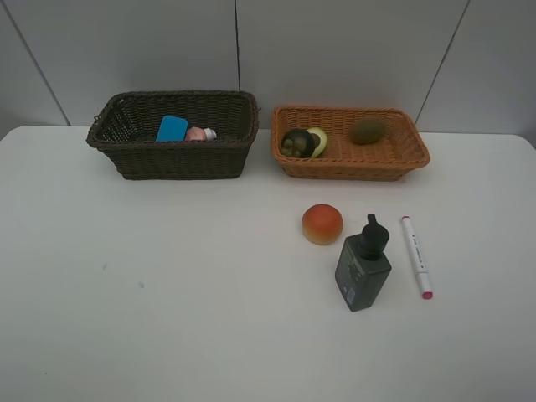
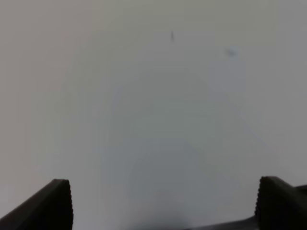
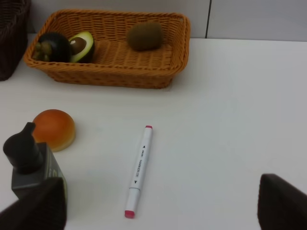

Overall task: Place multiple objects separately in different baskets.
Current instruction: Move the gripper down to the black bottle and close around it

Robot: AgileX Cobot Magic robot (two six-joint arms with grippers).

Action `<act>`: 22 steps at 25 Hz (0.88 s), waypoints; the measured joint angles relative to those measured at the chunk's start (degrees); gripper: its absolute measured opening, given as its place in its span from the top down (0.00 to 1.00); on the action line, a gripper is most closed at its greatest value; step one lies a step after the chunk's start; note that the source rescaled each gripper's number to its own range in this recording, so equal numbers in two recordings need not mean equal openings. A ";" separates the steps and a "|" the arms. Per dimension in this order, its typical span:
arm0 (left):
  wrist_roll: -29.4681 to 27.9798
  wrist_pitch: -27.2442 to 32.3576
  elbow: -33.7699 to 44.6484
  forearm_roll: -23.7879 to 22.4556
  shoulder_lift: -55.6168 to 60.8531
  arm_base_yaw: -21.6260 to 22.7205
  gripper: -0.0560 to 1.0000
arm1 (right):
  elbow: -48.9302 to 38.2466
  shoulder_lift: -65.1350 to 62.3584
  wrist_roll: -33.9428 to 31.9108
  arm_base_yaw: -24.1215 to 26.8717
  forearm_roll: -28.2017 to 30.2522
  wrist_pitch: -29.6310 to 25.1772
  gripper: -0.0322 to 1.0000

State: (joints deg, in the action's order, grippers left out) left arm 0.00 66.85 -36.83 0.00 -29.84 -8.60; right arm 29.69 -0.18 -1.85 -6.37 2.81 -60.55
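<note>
Left claw [image 2: 164, 205]: jaws stand wide apart and hold nothing.
Left fingers [image 2: 60, 203]: dark, with ribbed inner edges; only the tips show.
Right claw [image 3: 163, 206]: jaws stand wide apart and hold nothing.
Right fingers [image 3: 283, 201]: dark and blurred; only the tips show.

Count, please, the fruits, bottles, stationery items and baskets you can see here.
Fruits: 4 (avocado half, mangosteen, kiwi, peach)
Bottles: 2 (pink bottle, dark pump bottle)
Stationery: 2 (blue eraser, white marker)
Baskets: 2 (dark brown basket, orange-tan basket)
Total: 10
</note>
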 joint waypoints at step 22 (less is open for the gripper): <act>3.12 -5.55 7.79 0.41 30.06 0.00 0.07 | 0.00 0.00 0.00 0.00 0.00 0.00 0.00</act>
State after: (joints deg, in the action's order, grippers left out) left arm 3.12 61.30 -29.05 0.41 0.22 -8.60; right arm 29.69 -0.18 -1.85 -6.37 2.81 -60.55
